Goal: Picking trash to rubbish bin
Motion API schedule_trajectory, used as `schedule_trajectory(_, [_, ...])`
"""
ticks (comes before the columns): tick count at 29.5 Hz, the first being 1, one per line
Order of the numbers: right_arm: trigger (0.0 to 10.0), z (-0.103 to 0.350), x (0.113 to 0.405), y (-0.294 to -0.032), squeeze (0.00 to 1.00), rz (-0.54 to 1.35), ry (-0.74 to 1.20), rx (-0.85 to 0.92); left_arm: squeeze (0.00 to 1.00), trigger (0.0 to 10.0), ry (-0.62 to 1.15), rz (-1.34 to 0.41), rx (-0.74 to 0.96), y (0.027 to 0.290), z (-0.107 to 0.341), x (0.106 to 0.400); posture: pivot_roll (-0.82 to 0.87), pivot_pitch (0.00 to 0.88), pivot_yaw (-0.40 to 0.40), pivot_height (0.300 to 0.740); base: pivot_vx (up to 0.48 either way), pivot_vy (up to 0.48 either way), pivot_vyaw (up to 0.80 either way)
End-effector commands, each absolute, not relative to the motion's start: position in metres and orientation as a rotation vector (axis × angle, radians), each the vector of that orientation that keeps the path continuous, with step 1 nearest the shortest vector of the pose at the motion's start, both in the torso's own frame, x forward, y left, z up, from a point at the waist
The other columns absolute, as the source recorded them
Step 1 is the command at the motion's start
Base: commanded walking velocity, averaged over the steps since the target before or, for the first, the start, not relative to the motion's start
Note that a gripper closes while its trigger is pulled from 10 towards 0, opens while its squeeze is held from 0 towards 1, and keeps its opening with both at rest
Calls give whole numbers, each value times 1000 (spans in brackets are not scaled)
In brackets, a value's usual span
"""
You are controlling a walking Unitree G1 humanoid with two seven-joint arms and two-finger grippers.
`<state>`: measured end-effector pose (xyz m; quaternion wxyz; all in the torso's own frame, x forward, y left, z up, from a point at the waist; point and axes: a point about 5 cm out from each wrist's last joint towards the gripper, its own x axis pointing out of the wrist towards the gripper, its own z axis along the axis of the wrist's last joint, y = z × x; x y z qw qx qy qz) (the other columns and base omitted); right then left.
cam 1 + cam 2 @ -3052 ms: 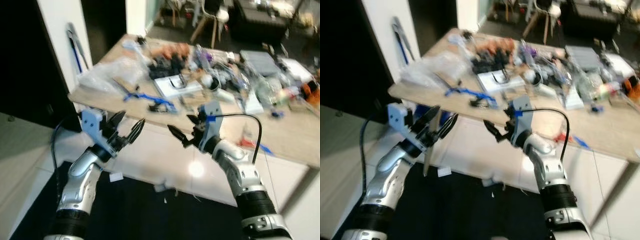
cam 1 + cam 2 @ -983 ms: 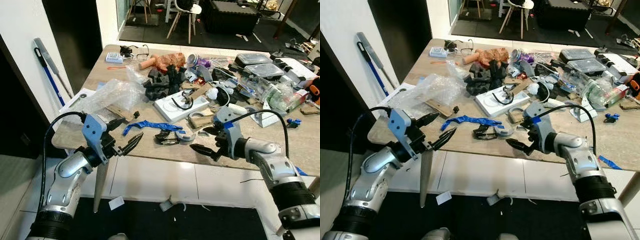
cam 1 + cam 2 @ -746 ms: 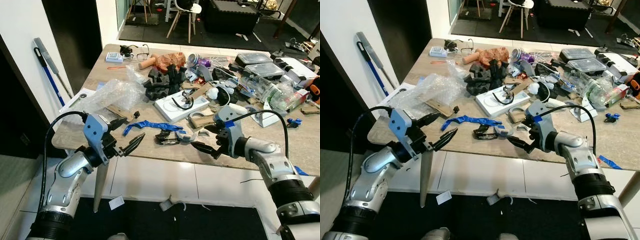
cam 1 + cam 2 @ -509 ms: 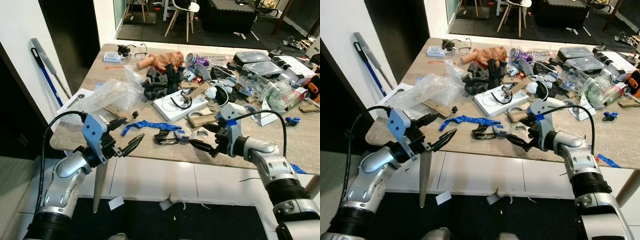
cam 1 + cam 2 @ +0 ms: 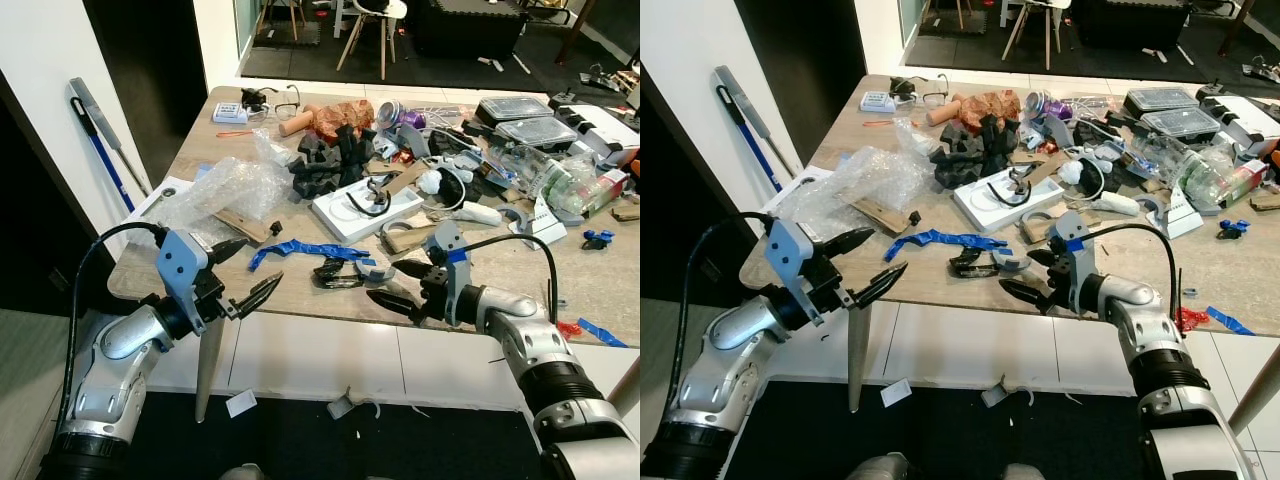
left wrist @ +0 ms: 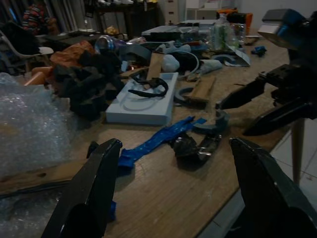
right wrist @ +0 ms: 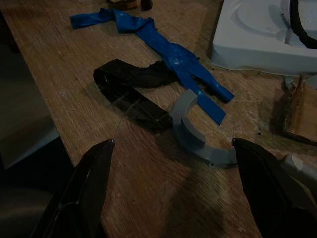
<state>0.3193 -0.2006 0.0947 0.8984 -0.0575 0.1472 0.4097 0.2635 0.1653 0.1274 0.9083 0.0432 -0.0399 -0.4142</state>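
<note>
On the cluttered wooden table (image 5: 300, 300), a strip of blue tape (image 5: 300, 249) lay behind a crumpled black wrapper (image 5: 333, 274); a curved grey plastic piece (image 5: 374, 272) sat just right of the wrapper.

No text, label, brand or number is legible on anything lying on the worktop (image 5: 300, 300); print there is too small or blurred.

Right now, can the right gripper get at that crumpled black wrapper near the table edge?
Probably yes. The right gripper is open beside the black wrapper, which lies on bare wood; a grey curved piece touches it.
</note>
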Motion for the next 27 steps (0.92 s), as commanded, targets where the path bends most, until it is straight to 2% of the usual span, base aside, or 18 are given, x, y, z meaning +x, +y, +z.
schedule_trajectory(1, [10000, 91, 318, -200, 0, 859, 313, -132, 0, 10000, -71, -858, 95, 170, 128, 262, 67, 0, 4, 740, 0, 0, 0])
schedule_trajectory(9, [10000, 81, 312, -201, 0, 893, 359, -279, 0, 10000, -62, -851, 107, 176, 130, 262, 67, 0, 1, 740, 0, 0, 0])
schedule_trajectory(17, [10000, 79, 314, -203, 0, 873, 360, -280, 0, 10000, -58, -850, 110, 177, 130, 261, 67, 0, 3, 740, 0, 0, 0])
schedule_trajectory(18, [9647, 78, 314, -204, 0, 866, 370, -280, 0, 10000, -57, -850, 111, 177, 130, 261, 67, 0, 3, 740, 0, 0, 0])
schedule_trajectory(19, [4941, 76, 313, -206, 0, 859, 383, -286, 0, 10000, -57, -851, 111, 178, 130, 261, 67, 0, 3, 740, 0, 0, 0])
schedule_trajectory(20, [1255, 74, 313, -207, 0, 855, 395, -292, 0, 10000, -56, -851, 110, 178, 130, 261, 67, 0, 3, 740, 0, 0, 0])
schedule_trajectory(21, [1255, 74, 313, -207, 0, 855, 395, -292, 0, 10000, -56, -851, 110, 178, 130, 261, 67, 0, 3, 740, 0, 0, 0])
schedule_trajectory(22, [0, 72, 312, -207, 0, 857, 405, -293, 0, 10000, -55, -852, 110, 178, 130, 261, 66, 0, 5, 740, 0, 0, 0])
schedule_trajectory(27, [0, 69, 310, -209, 0, 871, 418, -295, 0, 10000, -53, -853, 109, 178, 130, 260, 67, 0, 4, 740, 0, 0, 0])
